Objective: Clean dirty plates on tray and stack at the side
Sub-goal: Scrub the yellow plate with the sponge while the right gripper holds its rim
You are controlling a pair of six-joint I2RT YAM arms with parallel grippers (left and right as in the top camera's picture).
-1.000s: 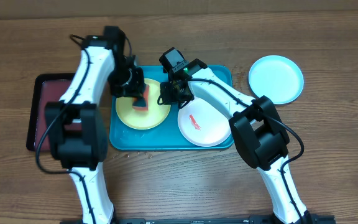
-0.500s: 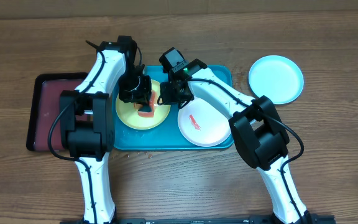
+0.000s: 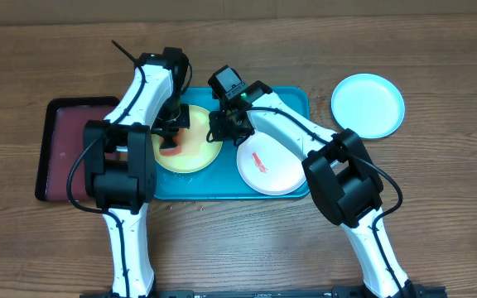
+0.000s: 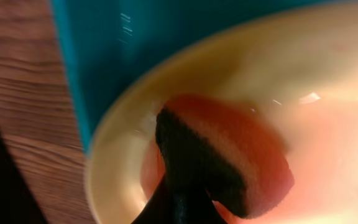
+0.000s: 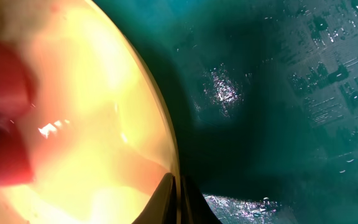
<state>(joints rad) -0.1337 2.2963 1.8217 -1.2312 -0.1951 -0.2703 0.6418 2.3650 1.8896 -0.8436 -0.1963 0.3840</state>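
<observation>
The left gripper was seen pressed together on a red-orange sponge, which was laid on the yellow-green plate in the left half of the tray, mid-surface toward the far edge. The right gripper was pinched shut on that plate's rim, on the side nearer the tray's middle. Risks judged: the thin rim hold could be lost if the sponge was dragged hard, so the plate could be spun or tipped up against the tray rim. A pinkish film was noted around the sponge, so residue could be smeared about rather than lifted. The white plate, just beside, its red smear uncleaned, could be knocked by the right arm. The light blue plate, toward the surface's far right corner, was well apart.
</observation>
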